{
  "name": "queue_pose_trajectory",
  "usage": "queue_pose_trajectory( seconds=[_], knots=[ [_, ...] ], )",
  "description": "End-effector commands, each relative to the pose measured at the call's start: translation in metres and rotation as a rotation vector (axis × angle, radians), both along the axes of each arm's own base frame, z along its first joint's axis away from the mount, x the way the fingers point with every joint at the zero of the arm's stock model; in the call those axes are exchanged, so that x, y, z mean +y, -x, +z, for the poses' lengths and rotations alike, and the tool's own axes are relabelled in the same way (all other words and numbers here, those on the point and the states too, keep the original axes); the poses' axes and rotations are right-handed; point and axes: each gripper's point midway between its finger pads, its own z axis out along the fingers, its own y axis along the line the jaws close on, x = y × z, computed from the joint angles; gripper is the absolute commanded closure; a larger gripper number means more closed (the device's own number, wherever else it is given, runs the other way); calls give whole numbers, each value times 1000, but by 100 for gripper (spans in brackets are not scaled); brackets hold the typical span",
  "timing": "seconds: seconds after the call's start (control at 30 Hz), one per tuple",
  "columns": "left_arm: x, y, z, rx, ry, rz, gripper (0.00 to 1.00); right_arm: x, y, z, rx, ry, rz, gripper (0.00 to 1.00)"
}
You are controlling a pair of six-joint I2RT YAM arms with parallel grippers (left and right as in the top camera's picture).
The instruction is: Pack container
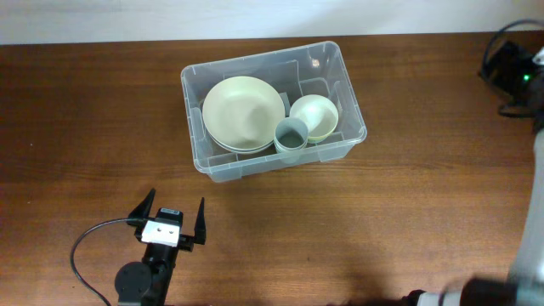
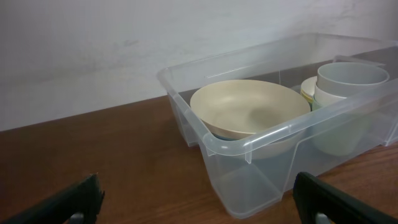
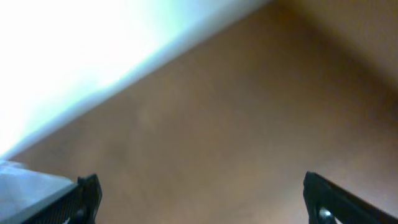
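Observation:
The container, a clear plastic tub, stands on the wooden table at centre back. Inside lie a large pale green bowl, a small pale bowl and a grey-blue cup at the front wall. My left gripper is open near the front left, pointing at the tub and a short way off it. In the left wrist view the tub's near corner fills the right half, between and beyond the open left gripper. My right gripper is open over blurred bare wood, holding nothing.
My right gripper, with a green light, is moving at the back right corner. The right arm's white link runs down the right edge. A black cable loops beside the left arm. A white wall backs the table.

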Motion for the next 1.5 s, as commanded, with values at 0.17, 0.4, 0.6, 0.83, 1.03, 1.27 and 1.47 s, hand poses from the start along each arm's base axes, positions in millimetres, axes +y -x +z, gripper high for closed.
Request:
queue_pose_trajectory(
  seconds=[0.17,0.4,0.6,0.83,1.03,1.27,1.47],
  knots=[
    [3,0,0,-4,-17,13,0,77,47,70,-319,240,214,1],
    [3,0,0,-4,-17,12,0,92,109,47,-400,262,217,1],
    [3,0,0,-4,-17,12,0,115,154,16,-508,266,281,1],
    [3,0,0,-4,-17,12,0,136,178,-25,-655,292,346,1],
    [3,0,0,-4,-17,12,0,153,179,-60,-722,288,410,1],
    [3,0,0,-4,-17,12,0,160,175,-90,-727,276,442,1],
    [3,0,0,-4,-17,13,0,163,175,-106,-723,270,457,1]
  ],
)
